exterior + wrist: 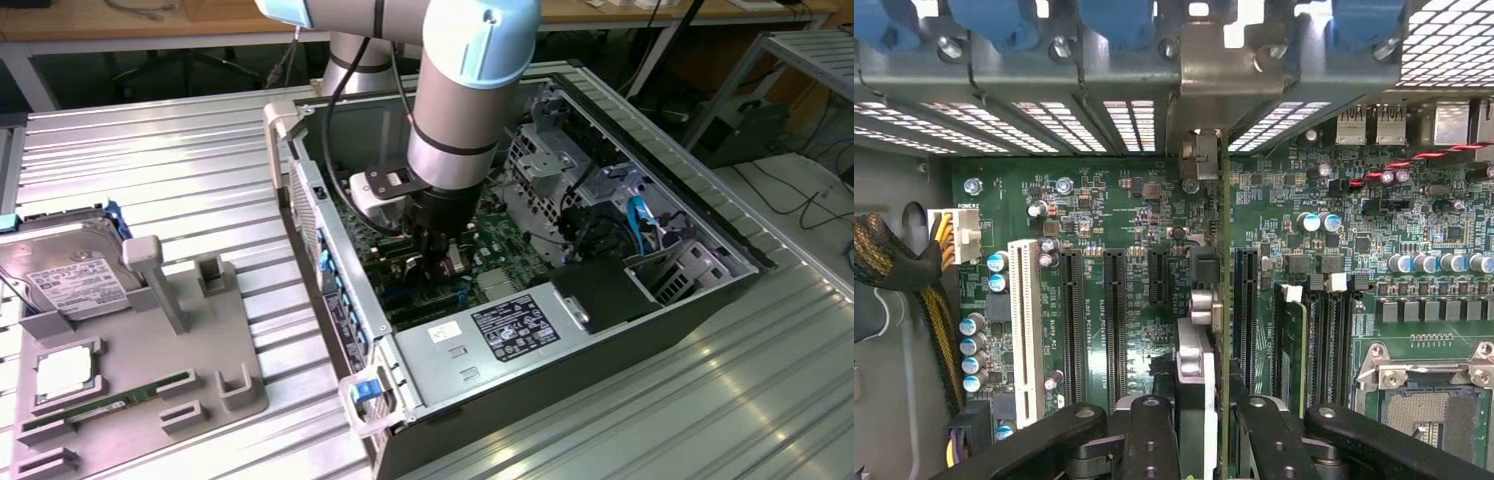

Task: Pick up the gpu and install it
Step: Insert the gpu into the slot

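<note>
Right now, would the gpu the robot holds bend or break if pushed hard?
Probably stiff: the gpu stands straight, edge-on, in the end effector. Likely fragile: a thin board over the motherboard. It could tilt, gripped at one end.

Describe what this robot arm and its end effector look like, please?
The arm is a thick round tube in silvery grey metal, with a pale blue cap at its joint and a black band around the wrist. A black cable runs down beside it. A small grey camera block sits on the wrist. The end effector is black, with jointed linkage bars and round pivot pins leading to two fingers.
</note>
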{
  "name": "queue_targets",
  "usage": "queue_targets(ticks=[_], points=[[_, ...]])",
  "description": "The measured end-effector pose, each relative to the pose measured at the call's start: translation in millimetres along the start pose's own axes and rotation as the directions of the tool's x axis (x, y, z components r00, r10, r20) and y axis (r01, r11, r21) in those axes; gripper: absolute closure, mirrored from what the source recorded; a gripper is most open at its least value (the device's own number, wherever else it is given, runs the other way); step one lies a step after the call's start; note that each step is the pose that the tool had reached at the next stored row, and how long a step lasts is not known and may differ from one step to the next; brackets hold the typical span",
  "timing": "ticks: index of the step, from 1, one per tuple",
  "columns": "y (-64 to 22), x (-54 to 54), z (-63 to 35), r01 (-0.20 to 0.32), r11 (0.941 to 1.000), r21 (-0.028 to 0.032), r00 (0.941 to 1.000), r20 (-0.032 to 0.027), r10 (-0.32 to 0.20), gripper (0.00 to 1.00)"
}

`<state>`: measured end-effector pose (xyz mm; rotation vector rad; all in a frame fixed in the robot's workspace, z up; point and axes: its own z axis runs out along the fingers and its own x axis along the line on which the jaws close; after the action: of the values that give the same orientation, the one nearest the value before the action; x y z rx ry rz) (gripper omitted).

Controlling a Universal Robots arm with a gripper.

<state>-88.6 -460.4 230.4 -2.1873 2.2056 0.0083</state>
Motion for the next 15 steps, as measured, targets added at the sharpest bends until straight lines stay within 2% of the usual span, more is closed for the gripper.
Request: queue_targets(ticks=[12, 13, 15], points=[[0.1, 0.0, 0.0, 0.0, 1.0, 0.0002, 1.0, 0.0001, 0.0, 0.72], [0.1, -0.3, 0.6, 0.0, 1.0, 0.0012, 1.0, 0.0024, 0.0, 0.72], [0.1, -0.4, -0.2, 0.0, 1.0, 0.001, 1.0, 0.0011, 0.0, 0.71]])
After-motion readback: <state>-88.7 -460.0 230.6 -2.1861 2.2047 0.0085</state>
